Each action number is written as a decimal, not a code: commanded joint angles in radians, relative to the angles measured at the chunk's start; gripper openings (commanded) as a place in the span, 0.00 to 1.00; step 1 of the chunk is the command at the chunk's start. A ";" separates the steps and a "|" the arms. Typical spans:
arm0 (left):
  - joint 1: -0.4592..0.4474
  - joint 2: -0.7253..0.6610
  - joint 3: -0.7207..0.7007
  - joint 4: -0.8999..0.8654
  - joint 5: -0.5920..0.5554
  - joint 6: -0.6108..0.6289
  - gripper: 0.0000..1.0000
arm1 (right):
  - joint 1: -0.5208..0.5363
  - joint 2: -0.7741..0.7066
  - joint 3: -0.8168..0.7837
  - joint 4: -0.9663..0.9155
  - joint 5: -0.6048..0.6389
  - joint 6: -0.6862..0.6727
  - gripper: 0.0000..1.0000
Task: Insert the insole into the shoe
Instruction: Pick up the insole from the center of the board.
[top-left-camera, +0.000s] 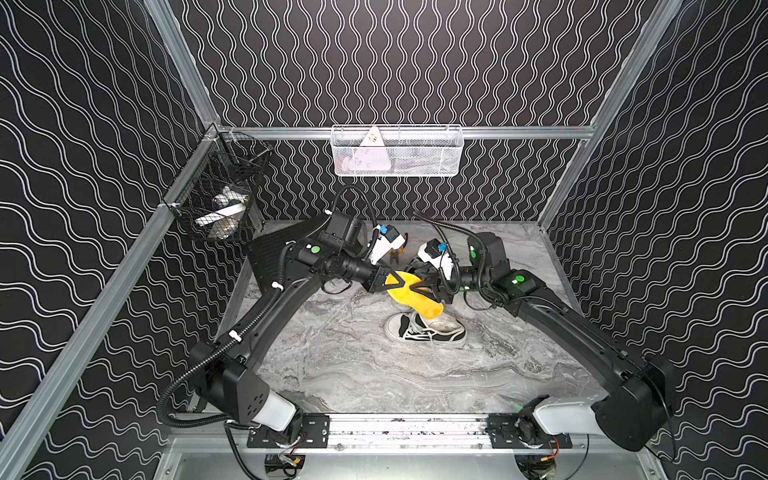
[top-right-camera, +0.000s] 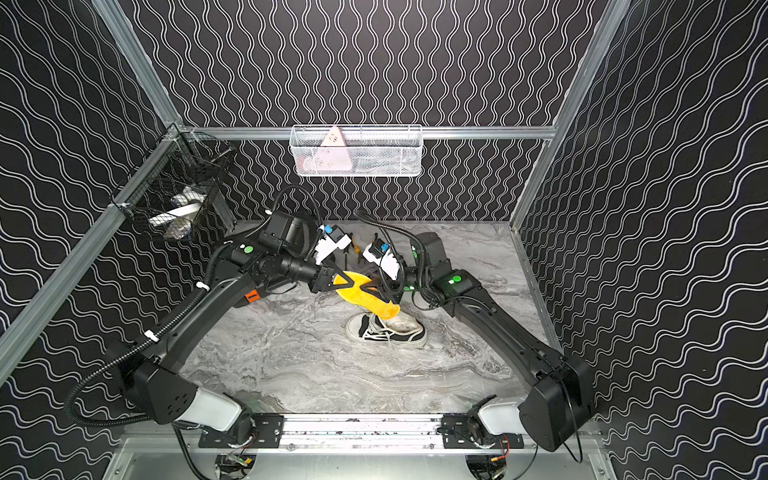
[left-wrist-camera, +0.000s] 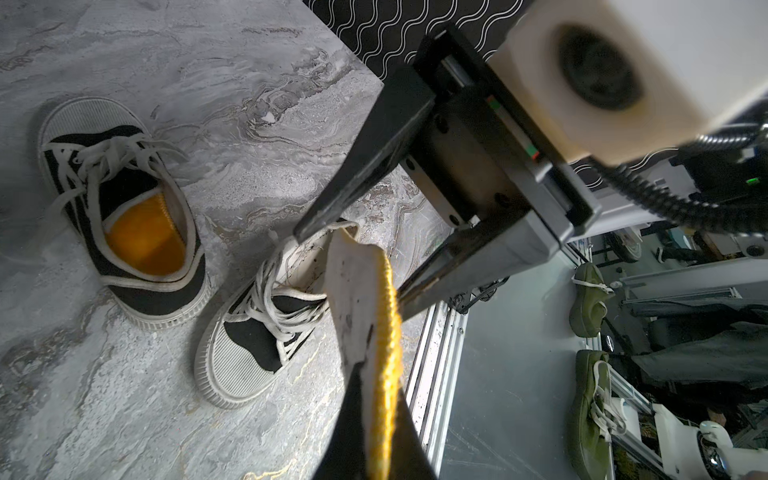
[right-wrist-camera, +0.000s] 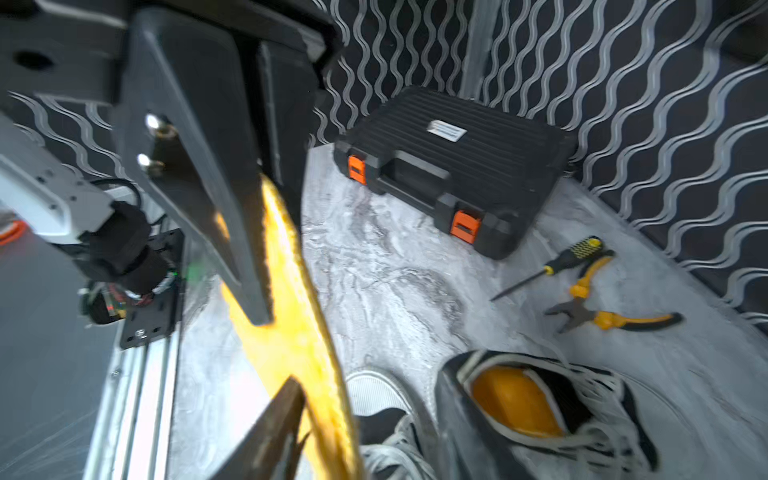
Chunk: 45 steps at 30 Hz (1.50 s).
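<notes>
far off to the left of both end effectors a black wire basket (top-left-camera: 216, 199) hangs on the frame rail. a black tool case (right-wrist-camera: 453, 166) with orange latches lies on the marble tabletop (top-left-camera: 365, 374) behind the left arm. the left end effector (top-left-camera: 400, 282) is clamped tight on a yellow insole (top-left-camera: 419, 302). it grips the insole near one end and holds it in the air on edge. the left wrist view shows a fleecy yellow face on one side and a pale, stained underside on the other. behind the two end effectors, toward the back wall, a screwdriver (right-wrist-camera: 552, 268) and yellow-handled pliers (right-wrist-camera: 602, 318) lie just beside each other on the tabletop. under the end effectors, mostly hidden in both top views, stands a black-and-white canvas sneaker (left-wrist-camera: 158, 299) with a second insole (left-wrist-camera: 141, 241) already inside it. a matching empty sneaker (top-left-camera: 424, 332) sits just beside it, below the end effectors and nearer the front rail, with its toe cap pointing left in both top views. the held insole's free end hangs above this sneaker's opening, not inside it. the right end effector (left-wrist-camera: 350, 268) meets the left one from the other side with its jaws apart, one finger on each side of the insole's free end. whether either finger touches the insole cannot be told.
</notes>
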<state>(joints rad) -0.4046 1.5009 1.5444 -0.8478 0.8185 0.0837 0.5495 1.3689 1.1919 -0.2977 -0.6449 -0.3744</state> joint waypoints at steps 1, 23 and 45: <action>0.000 -0.005 -0.003 0.018 0.031 0.024 0.00 | -0.003 0.020 0.027 -0.048 -0.096 -0.015 0.48; 0.006 0.070 0.008 0.084 -0.057 -0.272 0.00 | 0.212 -0.060 -0.212 0.255 0.460 0.024 0.40; 0.052 0.083 -0.039 0.050 -0.029 -0.356 0.00 | 0.335 0.042 -0.270 0.498 0.906 -0.174 0.71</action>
<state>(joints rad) -0.3599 1.5898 1.5066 -0.7853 0.7780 -0.2623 0.8814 1.4002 0.9241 0.0921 0.1741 -0.5083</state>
